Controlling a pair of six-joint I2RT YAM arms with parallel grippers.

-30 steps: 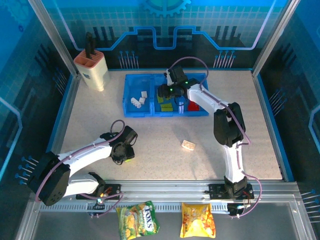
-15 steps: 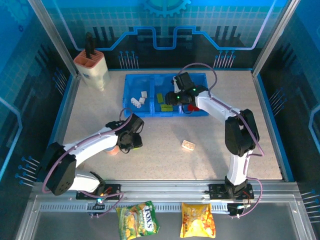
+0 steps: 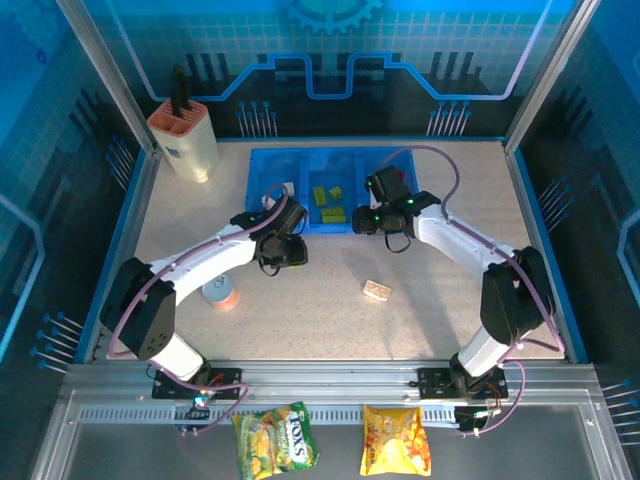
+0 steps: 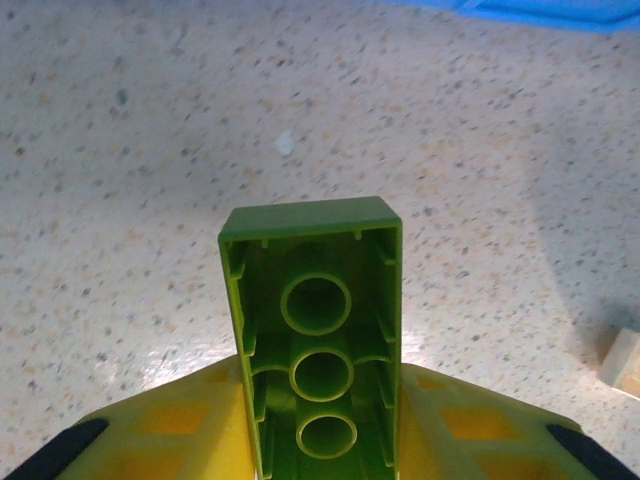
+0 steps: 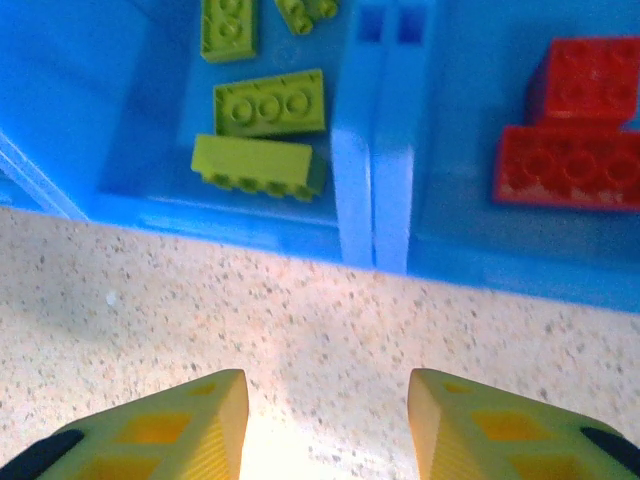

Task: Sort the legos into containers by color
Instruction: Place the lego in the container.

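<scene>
Showing three round tubes, lime green brick (image 4: 318,250) juts from left fingers (image 4: 170,425).

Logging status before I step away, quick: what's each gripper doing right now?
Left gripper: closed on a lime green lego brick.
Right gripper: open, holding nothing.

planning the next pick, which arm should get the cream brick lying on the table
Right. The right gripper is open and empty, close to the cream brick; the left gripper is shut on a green brick.
</scene>
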